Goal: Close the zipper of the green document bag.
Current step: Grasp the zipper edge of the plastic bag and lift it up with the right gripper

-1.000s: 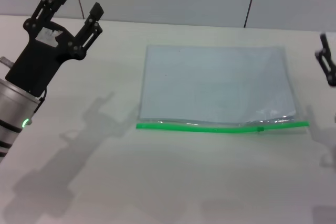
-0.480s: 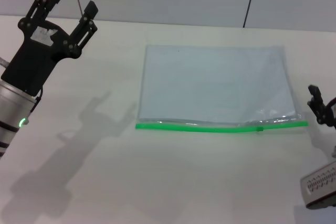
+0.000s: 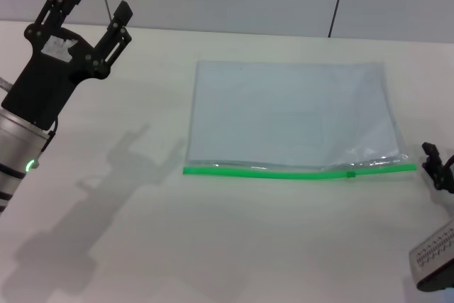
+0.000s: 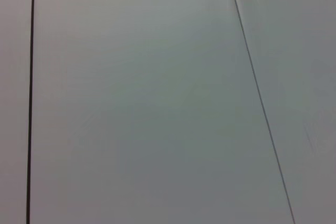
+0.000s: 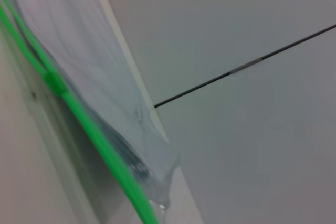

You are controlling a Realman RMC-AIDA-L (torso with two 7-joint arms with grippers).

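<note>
A pale wall with dark seams is standing behind a white table (image 3: 234,246), and the green document bag (image 3: 291,115) is lying flat at the table's middle, its zipper (image 3: 298,171) running along the near edge. The slider (image 3: 350,172) is sitting toward the right end, and the bag mouth is gaping slightly to the left of it.

Over the last second the right gripper (image 3: 436,164) has been dropping from beside the bag's far right side to a spot just off the zipper's right end, which suggests it is lining up on that end. Its jaws are wide open. The left gripper (image 3: 92,5) is hanging well apart to the left, fingers spread, holding nothing.

The right wrist view is showing the zipper (image 5: 79,124) close up, slider (image 5: 54,83) included, and the wrinkled bag corner (image 5: 157,166); the left wrist view is showing only wall.
</note>
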